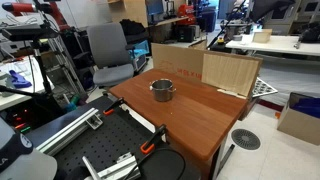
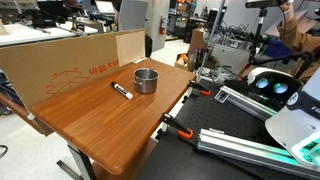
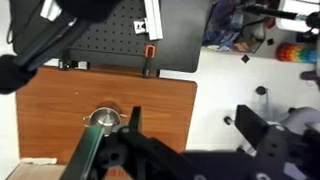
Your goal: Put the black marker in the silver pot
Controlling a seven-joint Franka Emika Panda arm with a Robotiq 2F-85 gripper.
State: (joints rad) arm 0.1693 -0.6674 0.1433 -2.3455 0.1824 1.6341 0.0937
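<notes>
Claw is open. Far below it, thin black marker [image 2: 122,91] by silver pot [image 2: 146,80] may roll if nudged.

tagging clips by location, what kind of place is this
Most likely a robotics lab or workshop, not a home: a grey office chair stands behind the wooden table, a black perforated mounting board sits against its edge, and workbenches with equipment fill the background.
</notes>
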